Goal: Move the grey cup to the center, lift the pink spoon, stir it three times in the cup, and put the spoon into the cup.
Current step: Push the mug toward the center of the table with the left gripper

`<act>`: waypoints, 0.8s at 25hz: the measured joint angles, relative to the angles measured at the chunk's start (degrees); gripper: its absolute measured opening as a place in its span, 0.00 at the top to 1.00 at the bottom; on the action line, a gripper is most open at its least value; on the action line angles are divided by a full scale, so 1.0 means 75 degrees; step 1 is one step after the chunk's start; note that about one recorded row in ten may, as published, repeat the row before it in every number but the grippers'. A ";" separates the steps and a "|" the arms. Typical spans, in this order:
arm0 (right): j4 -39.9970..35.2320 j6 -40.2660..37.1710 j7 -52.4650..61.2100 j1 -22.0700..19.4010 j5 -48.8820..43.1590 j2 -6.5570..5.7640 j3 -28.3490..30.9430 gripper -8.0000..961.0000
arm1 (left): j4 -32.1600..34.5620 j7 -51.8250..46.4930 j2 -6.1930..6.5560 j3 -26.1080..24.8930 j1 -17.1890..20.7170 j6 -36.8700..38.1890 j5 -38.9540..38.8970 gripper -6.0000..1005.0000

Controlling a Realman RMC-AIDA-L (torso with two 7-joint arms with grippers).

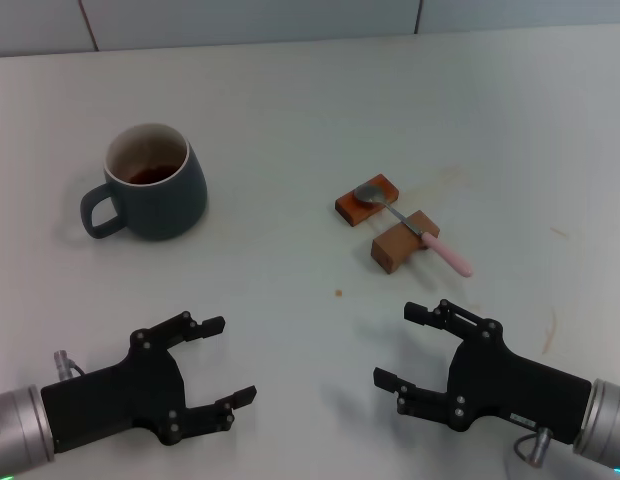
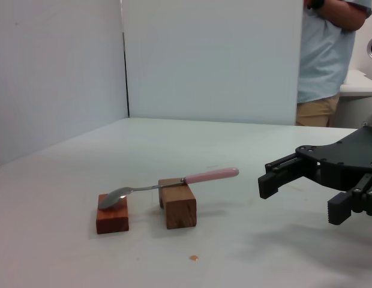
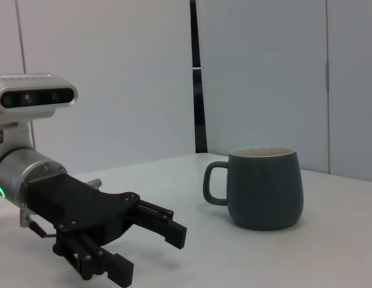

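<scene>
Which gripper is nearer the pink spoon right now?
The right gripper. It sits open just in front of the pink spoon, toward the robot. The left gripper, also open, is off to the spoon's left, nearer the grey cup.

Pale table (white partition walls behind it).

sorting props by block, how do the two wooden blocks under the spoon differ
The far block is redder and lies low, holding the spoon's bowl; the near block is paler brown and stands taller, propping the pink spoon near its handle. Both are small wooden rectangles on the table.
</scene>
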 joint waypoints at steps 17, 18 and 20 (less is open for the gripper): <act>-0.0035 0.0001 -0.0002 0.0000 0.0000 -0.0015 -0.0011 0.14 | 0.0160 -0.0489 0.0073 -0.0729 0.0023 0.0340 -0.0698 0.21; -0.0036 0.0000 -0.0002 -0.0009 -0.0001 -0.0017 -0.0012 0.14 | 0.0228 -0.0409 0.0085 -0.0926 0.0083 0.0456 -0.0901 0.22; -0.0035 0.0000 -0.0002 -0.0013 0.0000 -0.0019 -0.0012 0.14 | 0.0365 -0.0173 0.0094 -0.1404 0.0225 0.0672 -0.1459 0.22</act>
